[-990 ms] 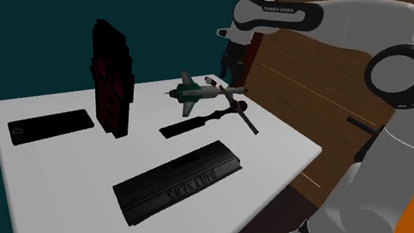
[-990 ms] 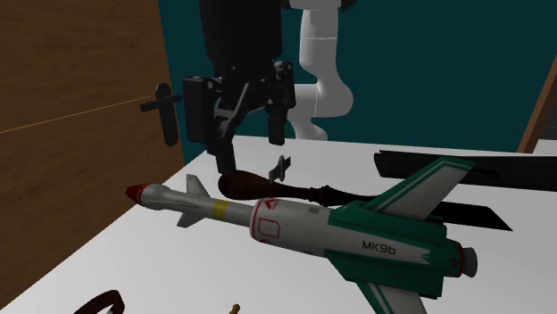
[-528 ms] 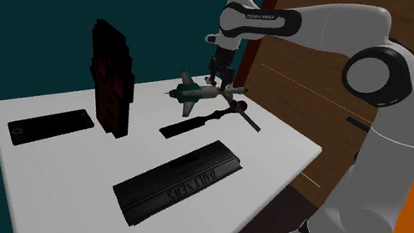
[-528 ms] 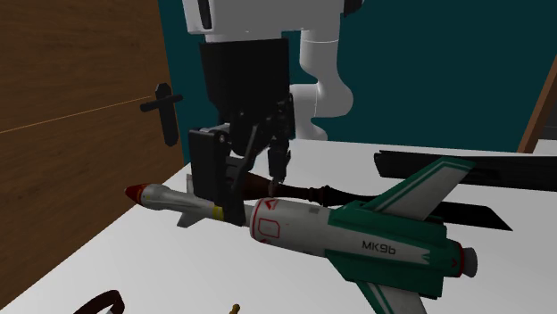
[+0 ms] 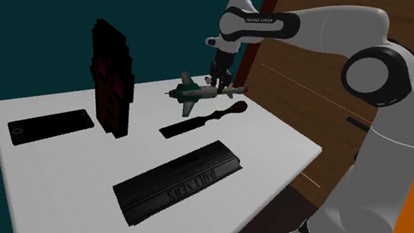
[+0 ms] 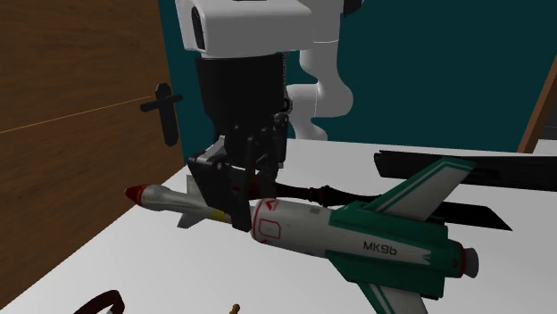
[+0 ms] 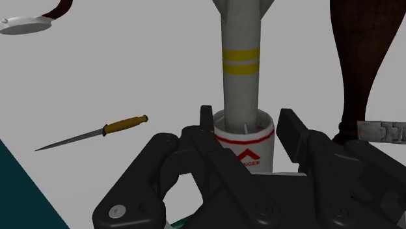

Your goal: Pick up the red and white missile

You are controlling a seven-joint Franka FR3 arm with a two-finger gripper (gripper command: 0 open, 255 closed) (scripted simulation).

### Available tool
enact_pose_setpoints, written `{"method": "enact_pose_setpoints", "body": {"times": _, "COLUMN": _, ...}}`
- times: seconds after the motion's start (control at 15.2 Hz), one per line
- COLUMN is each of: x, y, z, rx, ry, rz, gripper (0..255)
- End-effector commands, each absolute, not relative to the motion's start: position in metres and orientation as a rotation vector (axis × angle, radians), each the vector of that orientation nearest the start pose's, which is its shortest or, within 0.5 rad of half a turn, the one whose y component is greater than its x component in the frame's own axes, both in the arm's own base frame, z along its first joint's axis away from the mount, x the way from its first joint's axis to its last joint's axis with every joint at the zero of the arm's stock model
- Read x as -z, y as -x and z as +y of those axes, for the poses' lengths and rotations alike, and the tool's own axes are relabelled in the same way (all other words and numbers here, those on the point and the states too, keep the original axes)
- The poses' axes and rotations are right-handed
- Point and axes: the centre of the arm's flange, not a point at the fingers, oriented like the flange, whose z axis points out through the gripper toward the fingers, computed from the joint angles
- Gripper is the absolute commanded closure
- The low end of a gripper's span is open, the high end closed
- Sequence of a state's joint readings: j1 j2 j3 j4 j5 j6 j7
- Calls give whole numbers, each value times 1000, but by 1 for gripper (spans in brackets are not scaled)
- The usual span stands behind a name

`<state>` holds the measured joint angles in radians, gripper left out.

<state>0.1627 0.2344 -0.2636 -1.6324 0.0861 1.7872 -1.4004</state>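
The missile (image 6: 308,227) lies on the white table (image 5: 63,166). It has a red nose, a grey and white body with yellow bands, and green tail fins. My black gripper (image 6: 239,185) has come down from above and is shut on its body just behind the yellow bands. In the wrist view, the two fingers (image 7: 207,123) clasp the white collar of the missile (image 7: 242,71) from both sides, with the gripper (image 7: 246,127) centred on it. In the shoulder view, the gripper (image 5: 218,85) stands over the missile (image 5: 192,94) at the table's far side.
A dark brown handled tool (image 6: 308,191) lies just behind the missile. A long black slab (image 5: 179,179), a flat black device (image 5: 52,126) and a dark upright block figure (image 5: 111,79) share the table. A small knife (image 7: 97,133) lies nearby. A wooden door (image 6: 80,134) stands close.
The gripper swung over from beside the missile, came down astride its body and closed on it. The missile has not moved.
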Motion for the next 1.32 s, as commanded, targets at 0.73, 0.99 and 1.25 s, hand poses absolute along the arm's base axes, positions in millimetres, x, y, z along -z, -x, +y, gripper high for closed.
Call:
{"method": "enact_pose_setpoints", "body": {"times": 0.73, "x": -503, "y": -623, "z": -38, "rx": -65, "ry": 2456, "rz": -1842, "gripper": 255}}
{"method": "enact_pose_setpoints", "body": {"times": 0.99, "x": -524, "y": -623, "z": -38, "rx": -65, "ry": 2456, "rz": -1842, "gripper": 255}}
{"method": "enact_pose_setpoints", "body": {"times": 1.25, "x": -545, "y": -623, "z": -38, "rx": -65, "ry": 2456, "rz": -1842, "gripper": 255}}
